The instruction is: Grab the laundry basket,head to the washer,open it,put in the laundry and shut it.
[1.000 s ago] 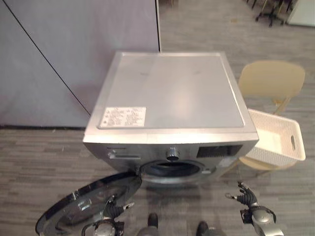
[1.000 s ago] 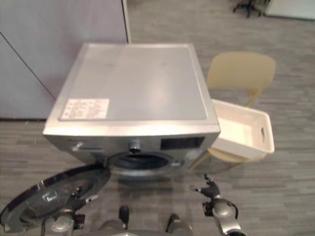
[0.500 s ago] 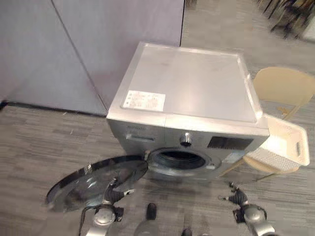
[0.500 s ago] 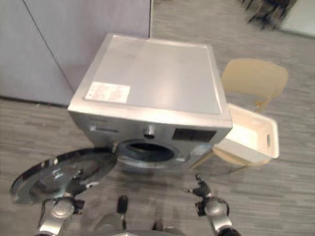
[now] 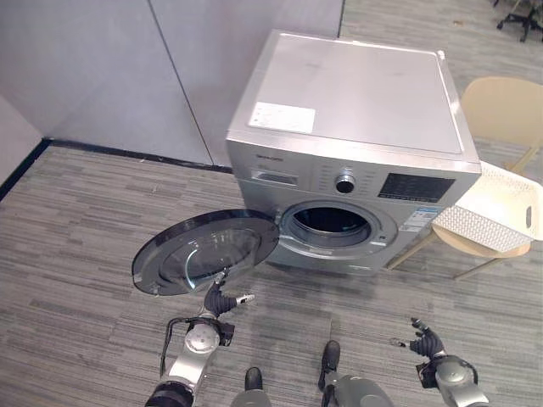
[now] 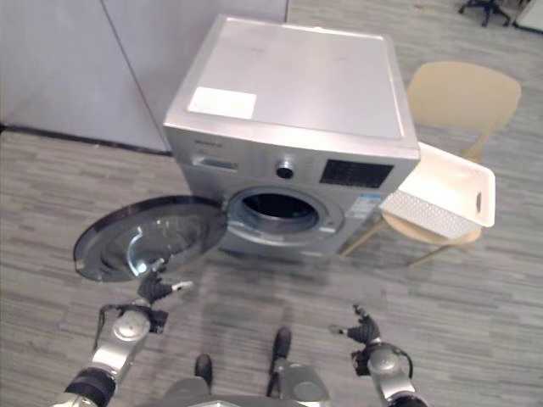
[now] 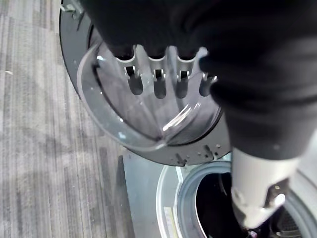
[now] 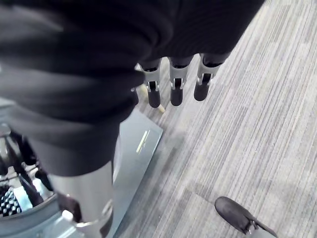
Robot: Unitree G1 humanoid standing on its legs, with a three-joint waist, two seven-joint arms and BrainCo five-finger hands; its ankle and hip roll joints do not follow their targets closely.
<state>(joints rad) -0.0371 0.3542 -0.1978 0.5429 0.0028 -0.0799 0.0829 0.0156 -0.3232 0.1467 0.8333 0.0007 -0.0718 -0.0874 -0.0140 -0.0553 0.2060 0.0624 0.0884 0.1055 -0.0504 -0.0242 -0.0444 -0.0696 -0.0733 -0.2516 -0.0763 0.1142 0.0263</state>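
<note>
Washer door (image 5: 208,261) open beside left hand (image 5: 218,299), fingers (image 7: 159,85) apart (right hand (image 5: 427,346) too)

Washer (image 5: 356,102) cabinet in brushed silver metal, satin sheen, with its open door (image 5: 206,259) a glossy black ring around clear glass (reflective bowl); laundry basket (image 5: 501,212) in cream perforated plastic, matt; chair (image 6: 462,93) smooth matt beige; floor (image 5: 76,237) grey, striped, matt.
</note>
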